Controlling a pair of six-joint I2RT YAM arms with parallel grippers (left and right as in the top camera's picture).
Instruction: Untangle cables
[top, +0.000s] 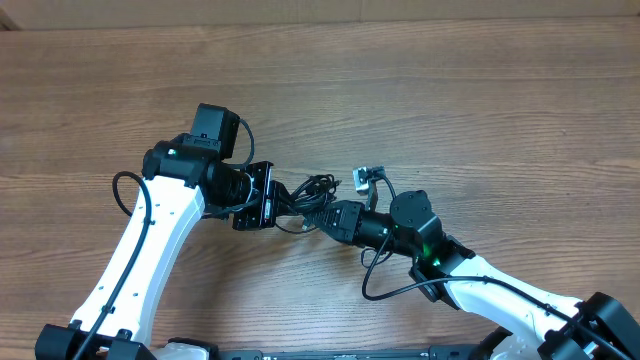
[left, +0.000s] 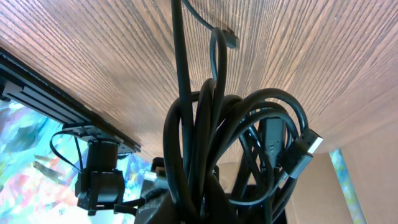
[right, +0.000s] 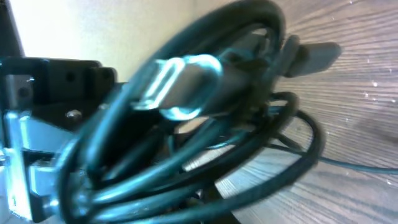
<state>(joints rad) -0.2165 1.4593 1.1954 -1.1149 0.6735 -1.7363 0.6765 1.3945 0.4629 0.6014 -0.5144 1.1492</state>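
Both my jaws grip the tangled cables (top: 308, 190) stretched between them, so I can tease them apart.

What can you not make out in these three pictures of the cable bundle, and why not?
- Overhead: the number of cables in the knot; too small, with the left end effector and right end effector covering its ends.
- Left wrist: where the end effector grips; cable loops fill the lower frame.
- Right wrist: the type of the silver plug; blurred.

A robotics lab bench — two white arms (top: 150, 245) over a wood-grain table (top: 420, 80).
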